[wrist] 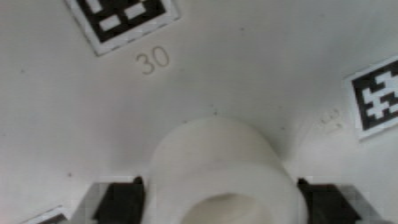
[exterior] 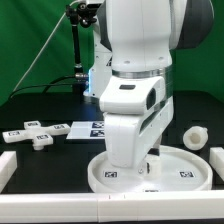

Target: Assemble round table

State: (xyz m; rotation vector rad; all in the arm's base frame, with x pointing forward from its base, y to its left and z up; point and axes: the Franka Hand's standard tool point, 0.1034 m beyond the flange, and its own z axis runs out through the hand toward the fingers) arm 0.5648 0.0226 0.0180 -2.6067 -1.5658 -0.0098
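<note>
The large rimmed round disc (exterior: 100, 172) lies flat at the front of the table, and my gripper (exterior: 150, 160) reaches down onto its middle. In the wrist view a thick white cylinder leg (wrist: 217, 165) stands on the disc's face (wrist: 214, 90), between two tags. My gripper (wrist: 217, 205) is shut on the leg, with the dark fingers (wrist: 125, 200) pressed against both of its sides. In the exterior view the arm hides the leg. The cross-shaped foot piece (exterior: 40, 138) lies apart at the exterior view's left.
The marker board (exterior: 85, 128) lies behind the disc, left of the arm. A short white round piece (exterior: 195, 137) sits at the exterior view's right. White border rails (exterior: 6, 168) (exterior: 216, 160) flank the disc. A green backdrop and a stand are behind.
</note>
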